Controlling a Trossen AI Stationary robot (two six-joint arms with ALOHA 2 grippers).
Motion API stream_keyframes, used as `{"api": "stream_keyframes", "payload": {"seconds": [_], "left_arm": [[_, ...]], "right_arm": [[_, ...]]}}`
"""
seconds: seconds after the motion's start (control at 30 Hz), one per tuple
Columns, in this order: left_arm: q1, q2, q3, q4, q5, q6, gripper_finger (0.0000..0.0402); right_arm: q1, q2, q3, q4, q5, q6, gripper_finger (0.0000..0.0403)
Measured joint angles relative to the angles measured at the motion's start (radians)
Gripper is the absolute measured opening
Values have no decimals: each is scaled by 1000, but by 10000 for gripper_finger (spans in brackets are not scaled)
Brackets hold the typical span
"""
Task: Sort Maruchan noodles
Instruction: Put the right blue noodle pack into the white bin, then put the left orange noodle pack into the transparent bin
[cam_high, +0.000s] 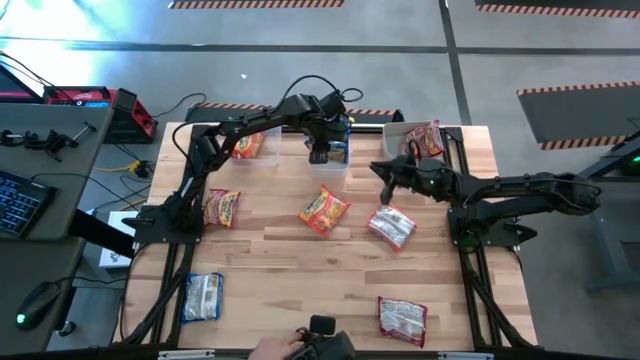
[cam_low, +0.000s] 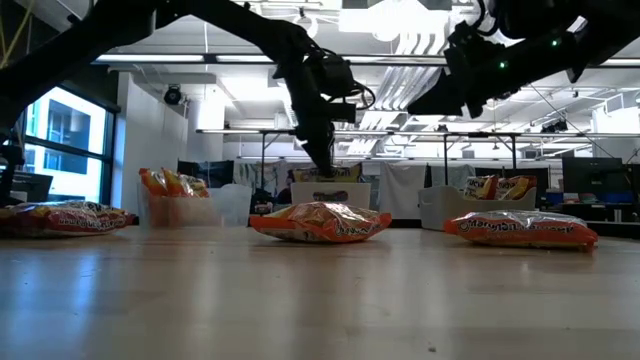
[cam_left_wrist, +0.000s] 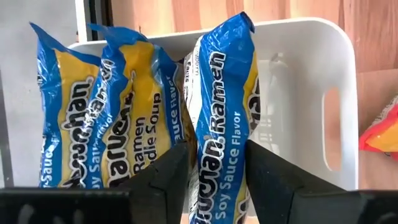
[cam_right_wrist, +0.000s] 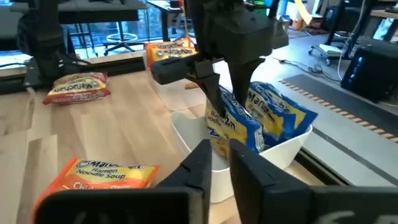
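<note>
— Wood planks make up the table (cam_high: 290, 265) we work on; what do we see around it?
— In the low view, an open hall with ceiling lights, windows at the left of the frame and desks far back.
— And the containers?
— We count three bins along the table's upper edge in the high view. The middle bin (cam_high: 330, 150) holds blue packets (cam_left_wrist: 118, 112) standing on end. The left bin (cam_high: 252, 146) holds orange ones, and the right bin (cam_high: 418, 138) red-and-white ones.
— Where is our left gripper (cam_high: 320, 152)?
— Down in the middle bin, fingers parted, one on each side of an upright blue packet (cam_left_wrist: 222, 118).
— Our right gripper (cam_high: 384, 172)?
— Above bare table at centre right, fingers close together, holding nothing.
— Loose packets?
— An orange packet (cam_high: 324, 210) at centre, others scattered over the table.
— Any writing?
— On the blue one we read "Ramen" and "Soy Sauce Flavor".
</note>
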Motion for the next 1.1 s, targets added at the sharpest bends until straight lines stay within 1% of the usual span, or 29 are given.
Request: {"api": "stream_keyframes", "payload": {"seconds": [0.1,0.2,0.27,0.37,0.5,0.67,0.77,0.87,0.93,1.03,1.1], "left_arm": [[7,0,-10,43,-11,7,122],[10,1,-17,111,-89,-2,105],[11,1,-16,164,-116,-8,96],[8,1,-16,191,-108,-8,93],[2,1,-16,200,-103,0,104],[3,-1,-16,195,-105,-6,131],[3,-26,-17,186,-107,0,143],[3,-67,-15,187,-73,-13,145],[2,-91,-15,181,-19,-46,140],[1,-121,-17,184,52,-125,122],[-6,-141,-48,240,76,-178,105]], "right_arm": [[-8,0,0,0,3,7,63],[-12,0,0,7,3,6,84],[-13,0,0,8,3,8,91],[-13,0,0,8,2,6,94],[-13,0,0,8,2,5,94],[-13,0,0,8,-2,0,94],[-13,0,0,8,-1,-1,94],[-14,0,0,8,8,-20,94],[-15,0,0,5,11,-50,94],[-15,0,0,3,11,-85,94],[-15,0,0,2,11,-107,88]]}}
